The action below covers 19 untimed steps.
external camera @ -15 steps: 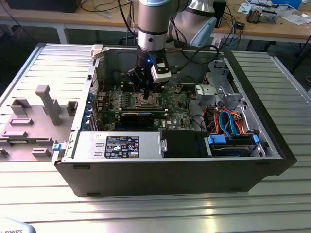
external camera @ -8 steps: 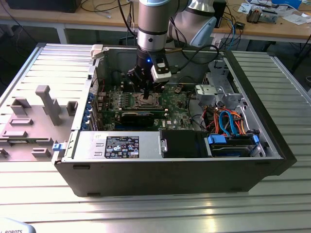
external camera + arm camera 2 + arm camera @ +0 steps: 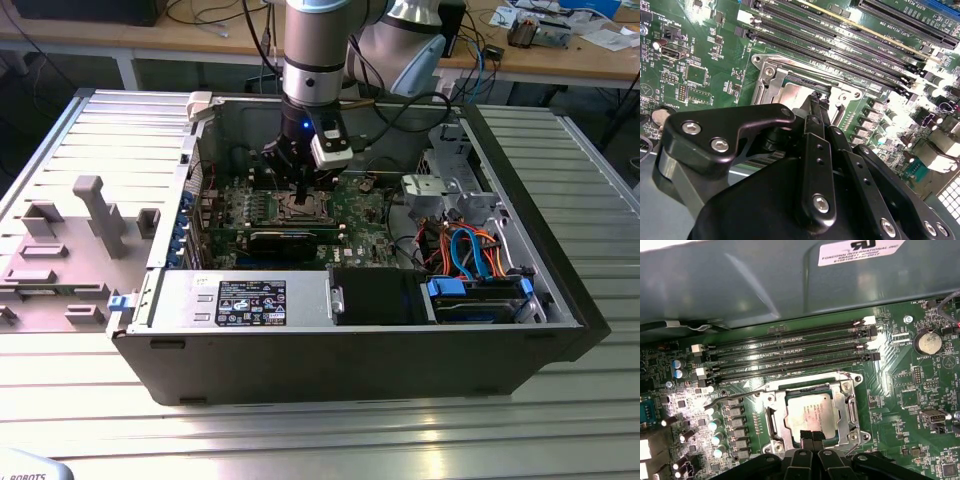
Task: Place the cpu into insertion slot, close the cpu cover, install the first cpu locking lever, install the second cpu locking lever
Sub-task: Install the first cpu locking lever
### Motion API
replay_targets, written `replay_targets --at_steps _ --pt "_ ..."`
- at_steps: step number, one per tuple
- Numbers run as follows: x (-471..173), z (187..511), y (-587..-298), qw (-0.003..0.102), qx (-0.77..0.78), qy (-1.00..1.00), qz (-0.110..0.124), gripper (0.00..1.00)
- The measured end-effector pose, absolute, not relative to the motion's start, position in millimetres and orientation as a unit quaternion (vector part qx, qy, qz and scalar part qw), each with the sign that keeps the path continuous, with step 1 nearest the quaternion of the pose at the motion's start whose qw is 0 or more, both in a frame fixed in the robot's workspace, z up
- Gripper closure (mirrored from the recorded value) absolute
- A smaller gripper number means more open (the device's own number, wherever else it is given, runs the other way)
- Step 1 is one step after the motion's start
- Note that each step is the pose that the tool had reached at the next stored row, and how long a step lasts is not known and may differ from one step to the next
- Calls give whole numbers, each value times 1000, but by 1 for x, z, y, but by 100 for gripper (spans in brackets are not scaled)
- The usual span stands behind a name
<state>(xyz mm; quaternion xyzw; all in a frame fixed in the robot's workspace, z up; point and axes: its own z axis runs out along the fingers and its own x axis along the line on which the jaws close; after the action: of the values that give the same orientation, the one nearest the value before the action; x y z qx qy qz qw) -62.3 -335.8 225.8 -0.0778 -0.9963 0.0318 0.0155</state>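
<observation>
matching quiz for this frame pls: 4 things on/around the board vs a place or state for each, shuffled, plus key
1. cpu
2. cpu cover
3. gripper
4. coin battery

A. fingertips together, at the socket's edge
B. silvery frame lying around the chip
C. round, off to one side of the socket
D. seated in the insertion slot

Pairs: 1-D, 2-B, 3-A, 4-C

From my remote seat the gripper [image 3: 811,436] looks like matt black plastic or coated metal, studded with shiny steel screws. The cpu [image 3: 807,412] has a dull silvery-tan metal face, framed by the brighter, smooth stamped metal of the cpu cover [image 3: 774,399]. The green circuit board [image 3: 900,390] shines glossily under the light, and the computer case [image 3: 330,365] is matt dark-grey metal.
</observation>
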Motion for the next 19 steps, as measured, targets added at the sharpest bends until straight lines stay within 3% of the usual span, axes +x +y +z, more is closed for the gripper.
replay_targets --at_steps 6,10,19 --pt "-62 226 -336 15 -71 -997 28 89" --pt "-62 226 -336 17 -60 -998 3 89" --pt "-62 226 -336 18 20 -1000 -2 89"
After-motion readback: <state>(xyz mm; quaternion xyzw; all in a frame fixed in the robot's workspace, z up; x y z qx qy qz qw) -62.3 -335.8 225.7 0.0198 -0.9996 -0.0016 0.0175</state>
